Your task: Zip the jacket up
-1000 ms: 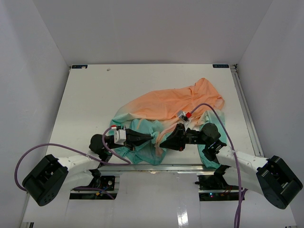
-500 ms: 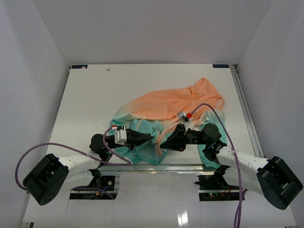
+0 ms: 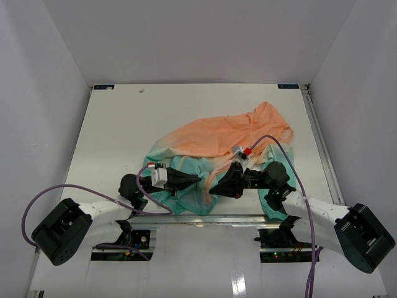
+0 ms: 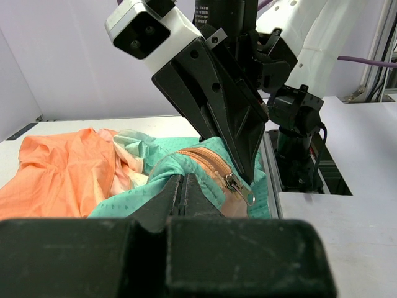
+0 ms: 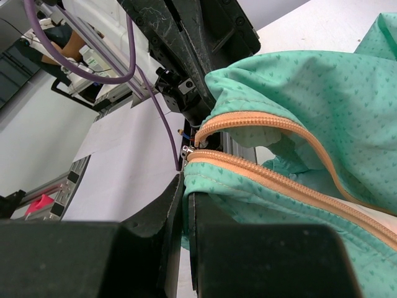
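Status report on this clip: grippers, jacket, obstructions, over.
Left gripper shut on teal fabric of orange-to-teal thin fabric jacket. Right gripper shut on it beside metal zipper slider. Zipper open past slider. No obstruction seen.

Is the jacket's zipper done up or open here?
Mostly open: on the jacket, two orange zipper tapes spread apart from the slider, which sits at the teal edge.

From above, the left gripper (image 3: 197, 180) and right gripper (image 3: 212, 186) cover part of the near teal hem of the thin orange-to-teal gradient fabric jacket (image 3: 223, 133), whose zipper is too small to make out. Each wrist camera shows its own fingers as a blurred dark mass. In the right wrist view the garment runs off the right edge, and only a sliver of the small silver metal zipper slider (image 5: 188, 151) shows.
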Robot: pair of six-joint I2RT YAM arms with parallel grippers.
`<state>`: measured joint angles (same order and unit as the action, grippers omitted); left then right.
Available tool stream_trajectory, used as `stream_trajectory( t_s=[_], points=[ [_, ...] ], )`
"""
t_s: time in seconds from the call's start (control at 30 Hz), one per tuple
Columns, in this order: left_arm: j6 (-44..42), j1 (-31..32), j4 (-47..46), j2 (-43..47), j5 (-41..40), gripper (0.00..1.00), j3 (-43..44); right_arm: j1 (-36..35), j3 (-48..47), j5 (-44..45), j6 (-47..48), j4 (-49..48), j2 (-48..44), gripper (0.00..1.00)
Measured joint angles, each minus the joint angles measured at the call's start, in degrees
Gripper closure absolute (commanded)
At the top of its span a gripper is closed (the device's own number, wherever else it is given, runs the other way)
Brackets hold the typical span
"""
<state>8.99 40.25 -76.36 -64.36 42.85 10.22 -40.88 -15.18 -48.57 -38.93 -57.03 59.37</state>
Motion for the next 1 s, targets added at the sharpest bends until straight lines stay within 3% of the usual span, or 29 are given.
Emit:
stream_trajectory(
  t_s=[1.0],
  points=[
    [1.1, 0.4, 0.0, -0.8, 0.4, 1.0, 0.8, 0.0, 0.1, -0.6, -1.0, -1.5, 1.0, 0.92]
  ],
)
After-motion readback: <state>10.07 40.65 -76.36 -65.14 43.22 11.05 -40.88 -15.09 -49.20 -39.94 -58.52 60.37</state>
